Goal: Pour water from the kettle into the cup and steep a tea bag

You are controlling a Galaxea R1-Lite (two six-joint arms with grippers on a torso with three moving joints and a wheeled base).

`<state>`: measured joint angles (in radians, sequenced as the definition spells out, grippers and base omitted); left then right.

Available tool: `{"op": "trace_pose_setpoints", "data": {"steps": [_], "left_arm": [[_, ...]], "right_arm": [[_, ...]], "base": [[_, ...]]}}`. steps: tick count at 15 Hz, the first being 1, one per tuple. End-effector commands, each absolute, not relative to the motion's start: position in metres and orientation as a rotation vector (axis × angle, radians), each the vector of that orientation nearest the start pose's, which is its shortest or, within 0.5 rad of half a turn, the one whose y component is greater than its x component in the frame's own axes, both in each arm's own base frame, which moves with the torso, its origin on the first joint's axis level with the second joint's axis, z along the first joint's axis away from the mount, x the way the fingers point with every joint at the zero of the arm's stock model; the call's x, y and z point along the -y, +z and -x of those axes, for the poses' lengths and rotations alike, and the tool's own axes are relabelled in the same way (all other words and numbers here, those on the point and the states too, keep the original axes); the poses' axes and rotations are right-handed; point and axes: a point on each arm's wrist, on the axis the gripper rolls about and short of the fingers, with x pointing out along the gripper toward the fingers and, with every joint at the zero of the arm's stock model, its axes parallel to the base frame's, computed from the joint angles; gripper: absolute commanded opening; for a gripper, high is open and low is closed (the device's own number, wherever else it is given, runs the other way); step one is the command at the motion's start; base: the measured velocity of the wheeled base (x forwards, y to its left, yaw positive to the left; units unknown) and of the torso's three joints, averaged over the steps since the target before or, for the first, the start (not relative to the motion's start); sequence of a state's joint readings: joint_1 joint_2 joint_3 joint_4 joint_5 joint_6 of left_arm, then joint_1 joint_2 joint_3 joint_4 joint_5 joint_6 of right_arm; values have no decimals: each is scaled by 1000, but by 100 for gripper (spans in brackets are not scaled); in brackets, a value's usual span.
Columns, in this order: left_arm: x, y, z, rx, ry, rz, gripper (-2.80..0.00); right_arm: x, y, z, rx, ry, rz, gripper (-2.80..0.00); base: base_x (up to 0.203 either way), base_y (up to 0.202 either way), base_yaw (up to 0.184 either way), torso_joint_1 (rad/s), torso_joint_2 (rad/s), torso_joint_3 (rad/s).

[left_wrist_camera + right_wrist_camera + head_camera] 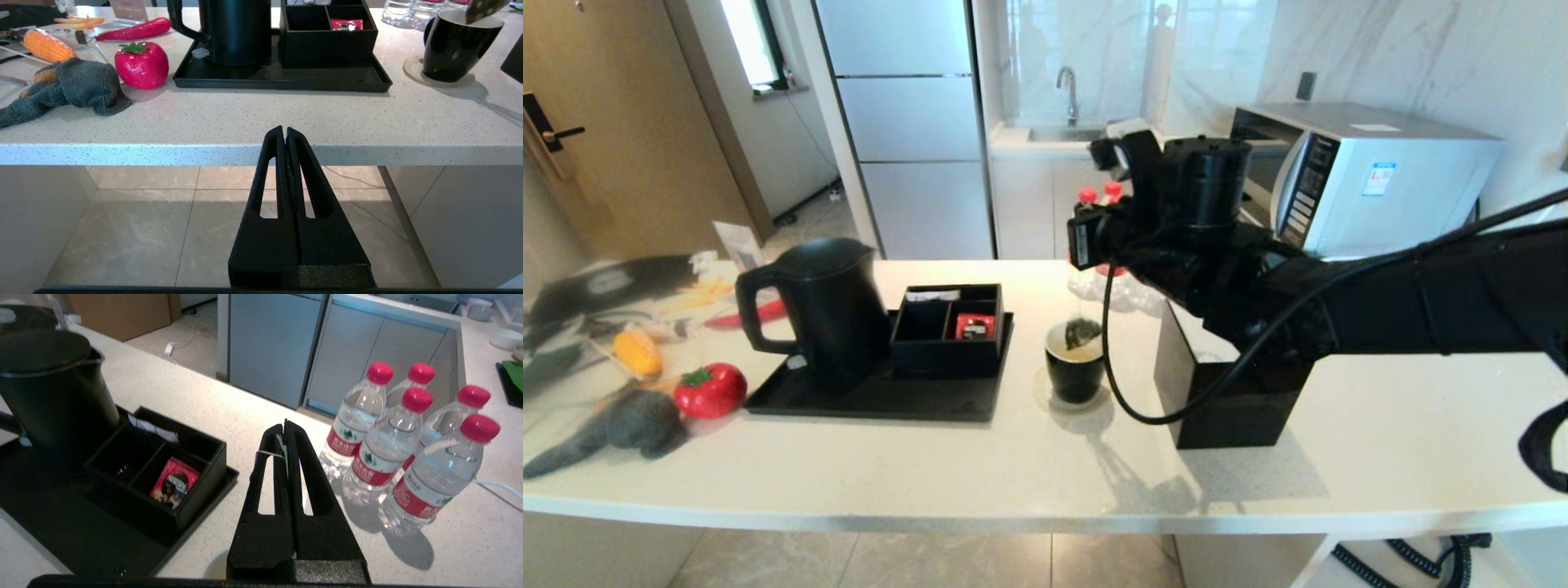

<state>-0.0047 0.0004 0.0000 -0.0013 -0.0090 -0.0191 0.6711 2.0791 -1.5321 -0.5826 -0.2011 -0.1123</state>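
Right gripper (pixel 287 426), nearest, is seen above the cup (pixel 1075 363), jaws pressed together on the tea bag (pixel 1082 331) string; the bag hangs at the cup's mouth. Left gripper (pixel 284 132) is parked just out past the surface (pixel 980 457) edge, jaws closed, empty. Counted: one kettle (pixel 821 306), one cup, one tray (pixel 882 398), one compartment box (pixel 947 331), five red-capped bottles (pixel 378 451). A fridge (pixel 903 122), sink (pixel 1066 131) and microwave (pixel 1372 175) are noted behind.

Below the right arm's jaws, the tea bag (pixel 1083 331) hangs at the mouth of the black cup (pixel 1075 367); the kettle (pixel 818 304) stands well off to one side on its tray (pixel 874 398).
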Motion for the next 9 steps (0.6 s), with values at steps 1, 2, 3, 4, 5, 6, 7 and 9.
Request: {"op": "trace_pose_setpoints", "data": {"steps": [1,2,3,4,5,6,7,9], "left_arm": [[0,76,23,1,-14,18,-280],[0,76,23,1,-14,20,-280],[0,76,23,1,-14,20,-280],[0,76,23,1,-14,20,-280],[0,76,23,1,-14,20,-280],[0,76,23,1,-14,20,-280],[0,76,23,1,-14,20,-280],[0,76,23,1,-14,18,-280]], "right_arm": [[-267,224,-343,28,470,111,-280],[-267,215,-341,13,471,118,-280],[-265,205,-339,-5,474,127,-280],[-264,195,-337,-23,476,136,-280],[-263,184,-335,-40,479,144,-280],[-262,176,-333,-53,481,150,-280],[-262,169,-331,-57,485,152,-280],[-263,163,-330,-60,489,154,-280]], "base": [[0,0,0,0,0,0],[0,0,0,0,0,0],[0,0,0,0,0,0],[0,0,0,0,0,0],[0,0,0,0,0,0],[0,0,0,0,0,0],[0,0,0,0,0,0],[0,0,0,0,0,0]]}}
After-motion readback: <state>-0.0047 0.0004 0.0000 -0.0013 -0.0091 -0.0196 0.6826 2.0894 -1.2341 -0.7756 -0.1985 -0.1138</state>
